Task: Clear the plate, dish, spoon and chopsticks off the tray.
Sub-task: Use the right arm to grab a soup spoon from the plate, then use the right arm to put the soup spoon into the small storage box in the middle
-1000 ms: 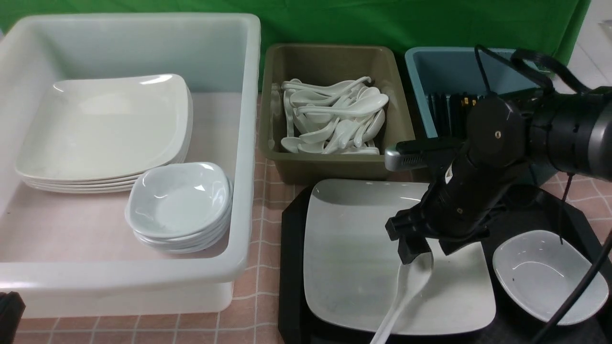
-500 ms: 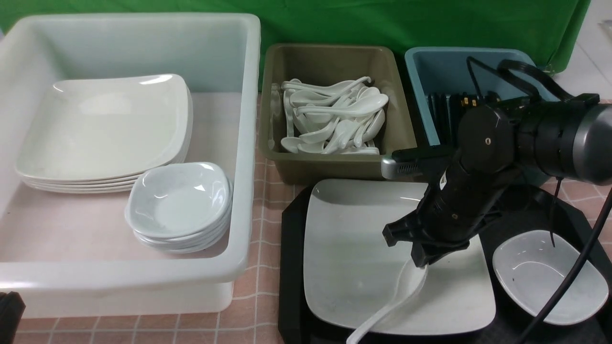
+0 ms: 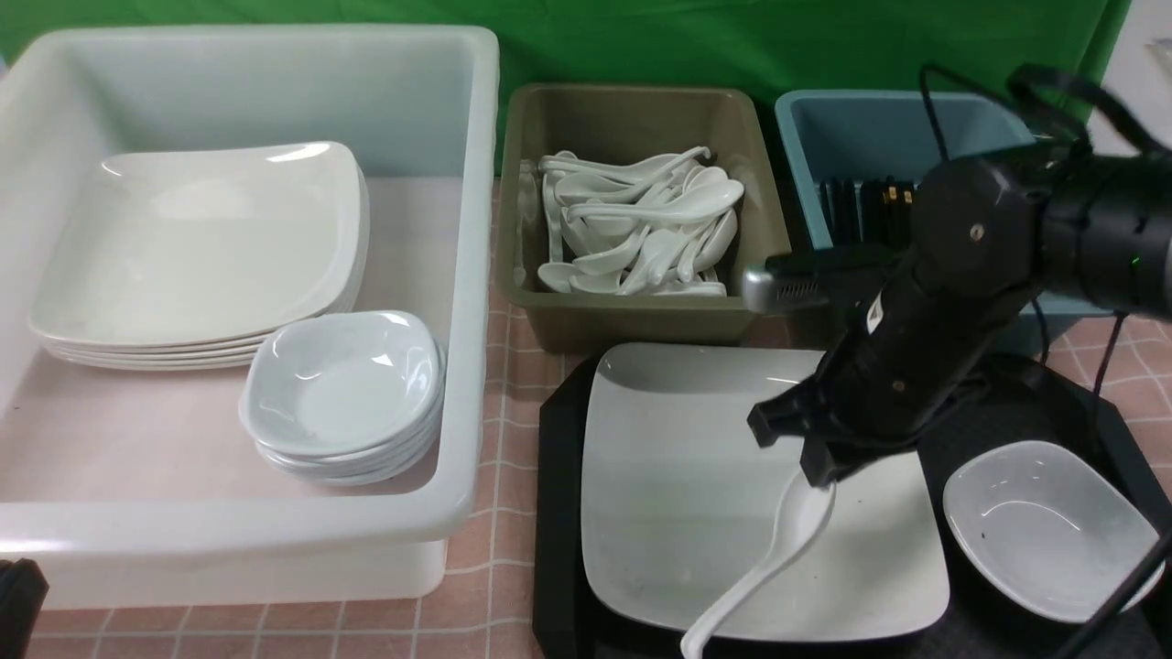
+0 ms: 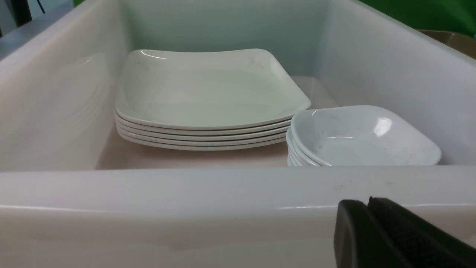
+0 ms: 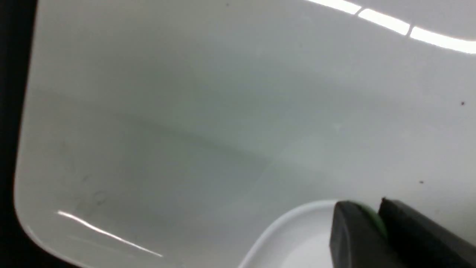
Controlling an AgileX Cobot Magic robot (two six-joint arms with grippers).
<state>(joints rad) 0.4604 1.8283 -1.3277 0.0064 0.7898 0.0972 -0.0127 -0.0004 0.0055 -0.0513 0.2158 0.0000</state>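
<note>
Pink checked cloth covers the table (image 3: 513,394), with a green backdrop (image 3: 732,37) behind it. On the far left stands a white tub (image 3: 472,275) holding a stack of plates (image 3: 201,247) and a stack of small dishes (image 3: 339,384). Beside it are an olive tub (image 3: 632,320) filled with white spoons (image 3: 641,229) and a blue tub (image 3: 879,128) containing black chopsticks (image 3: 870,206) with gold bands. The black tray (image 3: 558,513) lies at the near right. It carries the plate (image 3: 678,476), with the dish (image 3: 1044,531) just to the plate's right. The spoon (image 3: 797,526) is over the plate's right half, directly under the right hand (image 3: 819,471). Its bowl is uppermost and its handle slopes down past the plate's near rim. Whether the handle tip touches anything cannot be told. The right hand is pinched on the rim of the spoon's bowl, 2 fingers (image 5: 353,230) nearly together with the rim between them. The left hand (image 4: 366,208) sits low at the near left, facing the white tub's near wall. Its fingers are pressed together and it holds nothing.
</note>
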